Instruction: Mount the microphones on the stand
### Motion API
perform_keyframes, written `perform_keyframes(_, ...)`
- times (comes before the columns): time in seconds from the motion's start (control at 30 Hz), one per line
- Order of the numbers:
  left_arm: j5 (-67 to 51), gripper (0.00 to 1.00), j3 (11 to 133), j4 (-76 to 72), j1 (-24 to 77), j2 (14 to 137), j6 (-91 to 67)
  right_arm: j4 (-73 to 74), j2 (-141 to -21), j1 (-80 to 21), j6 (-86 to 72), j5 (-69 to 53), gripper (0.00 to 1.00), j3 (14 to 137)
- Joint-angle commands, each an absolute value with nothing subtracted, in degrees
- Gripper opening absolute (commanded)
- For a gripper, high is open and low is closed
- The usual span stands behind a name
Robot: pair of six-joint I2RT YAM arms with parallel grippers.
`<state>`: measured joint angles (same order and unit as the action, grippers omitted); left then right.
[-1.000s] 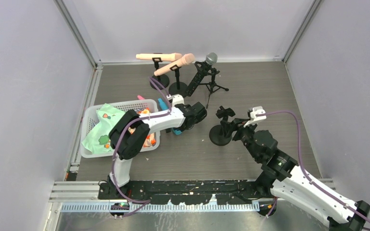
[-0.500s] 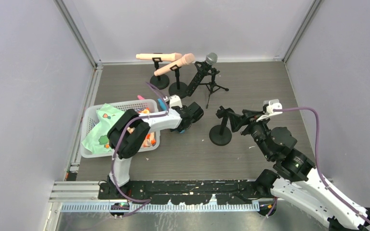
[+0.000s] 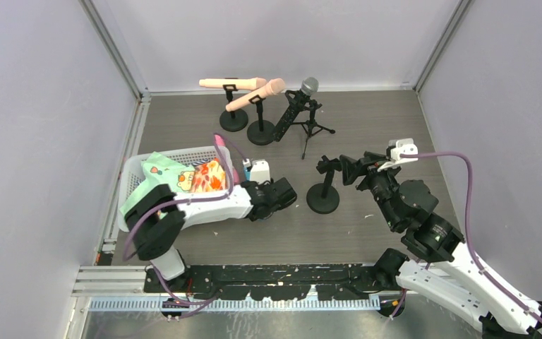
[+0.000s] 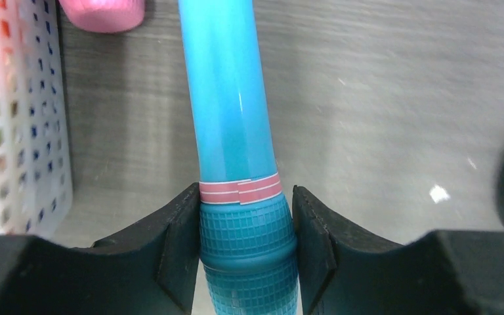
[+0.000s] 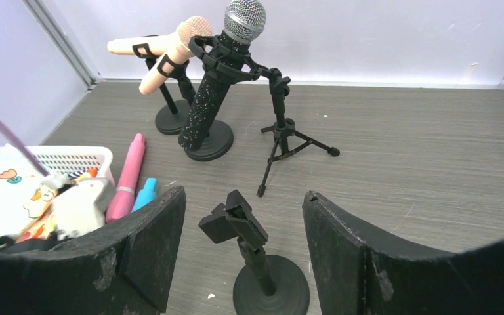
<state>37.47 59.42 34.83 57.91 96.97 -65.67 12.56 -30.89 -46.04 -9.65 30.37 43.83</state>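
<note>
The bright blue microphone lies low over the floor, and my left gripper is shut on its ribbed head end below the pink band. From above, only a bit of that blue microphone shows beside the left gripper. The empty stand has a bare clip at its top. My right gripper is open just to the right of that stand, without touching it. At the back, two peach-beige microphones and the black silver-headed microphone sit clipped in stands.
A white basket of cloth and toys stands at the left, close to the left arm. A pink stick-shaped item lies by the basket's far corner. A small black tripod holds the black microphone. Grey walls close in three sides.
My left gripper has closed on the blue microphone and drawn it toward the near edge. The right arm rose to the right of the empty stand.
</note>
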Motion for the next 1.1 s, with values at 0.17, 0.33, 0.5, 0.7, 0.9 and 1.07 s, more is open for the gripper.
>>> perform_keyframes(0.17,38.76,0.01,57.02,45.23,63.44,73.64,-57.95,9.37,-33.84,-46.30,-4.31,31.22,0.71,46.85)
perform_keyframes(0.33,34.55,0.01,53.23,41.78,63.54,58.04,-45.23,7.96,-34.19,-46.27,1.65,21.94,0.69,46.74)
perform_keyframes(0.5,31.13,0.01,55.63,42.70,63.42,46.81,-30.55,5.83,-34.23,-46.32,12.67,6.96,0.69,45.72)
perform_keyframes(0.7,19.88,0.01,68.30,51.43,63.41,47.17,-19.70,6.57,-38.74,-46.32,33.13,-12.02,0.74,46.73)
perform_keyframes(0.9,11.58,0.00,77.55,55.41,63.07,52.27,-15.70,5.83,-45.82,-46.37,43.67,-21.45,0.77,51.14)
perform_keyframes(1.07,1.49,0.00,82.66,58.50,55.81,58.14,-13.53,4.95,-47.78,-48.32,51.63,-21.28,0.78,53.20)
